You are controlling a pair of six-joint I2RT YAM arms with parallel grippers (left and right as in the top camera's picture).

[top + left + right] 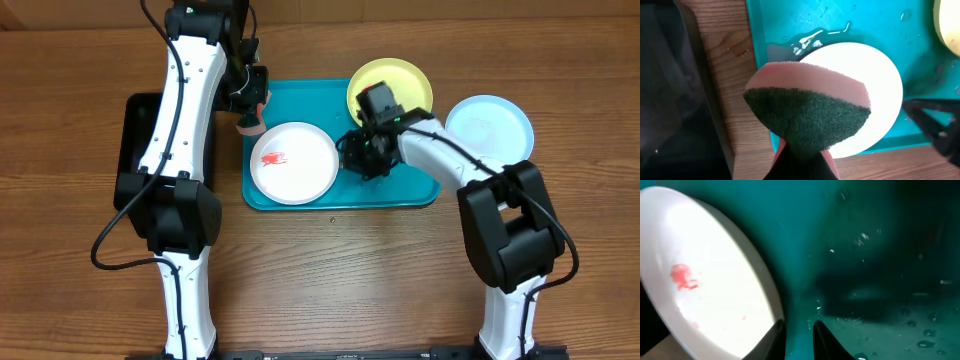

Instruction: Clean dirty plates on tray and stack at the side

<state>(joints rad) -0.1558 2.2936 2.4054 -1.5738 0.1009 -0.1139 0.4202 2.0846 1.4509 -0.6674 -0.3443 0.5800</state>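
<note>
Clamping a pink-and-green sponge [807, 115], the left gripper [252, 108] hovers over the turquoise tray's [400, 190] left rim. The right gripper [796, 330], jaws narrowly parted and empty, sits beside the red-smeared white plate [293, 163] lying on the tray.

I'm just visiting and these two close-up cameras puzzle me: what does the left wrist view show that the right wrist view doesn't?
Only the left wrist view shows a pink-and-green sponge pinched in the left gripper, the wooden table and a black tray. Only the right wrist view shows the red smear on the plate. Both show the white plate lying in the wet turquoise tray.
</note>
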